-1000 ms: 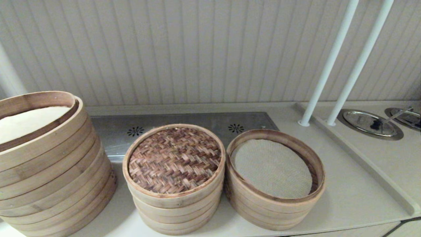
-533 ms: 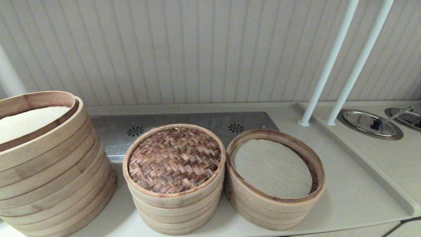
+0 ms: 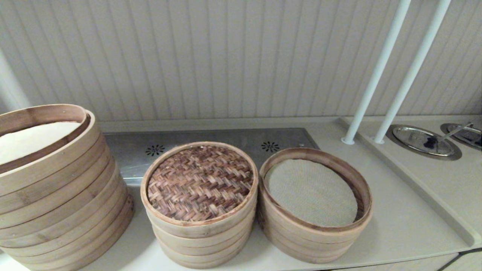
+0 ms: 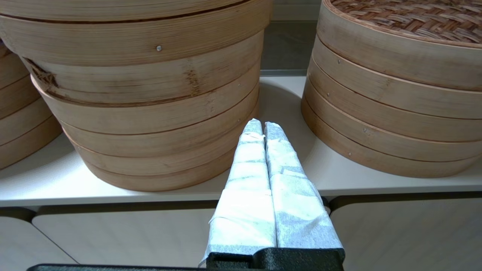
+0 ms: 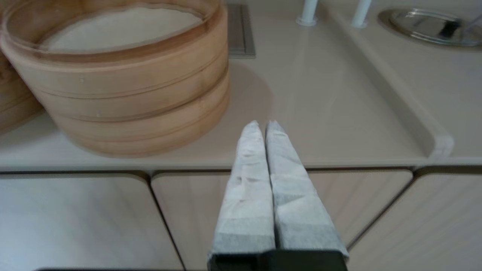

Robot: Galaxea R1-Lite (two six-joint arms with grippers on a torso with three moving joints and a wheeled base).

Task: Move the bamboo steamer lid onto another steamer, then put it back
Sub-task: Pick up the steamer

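Note:
The bamboo steamer lid [image 3: 199, 182], dark herringbone weave in a pale rim, rests on the middle stack of pale bamboo rings [image 3: 199, 241], hiding that steamer's inside. The lid's edge [image 4: 410, 19] also shows in the left wrist view. My left gripper [image 4: 263, 124] is shut and empty, low at the counter's front edge, facing the gap between the big steamer and the lidded stack [image 4: 384, 124]. My right gripper [image 5: 263, 124] is shut and empty at the counter's front edge, beside the cloth-lined steamer. Neither gripper shows in the head view.
A much larger, taller steamer [image 3: 56, 210] with white inside stands at the left. The wider steamer lined with beige cloth [image 3: 314, 241] touches the lidded stack on the right. Two white poles [image 3: 371, 82], a raised ledge [image 3: 414, 184] and steel covers [image 3: 423, 141] are at the far right.

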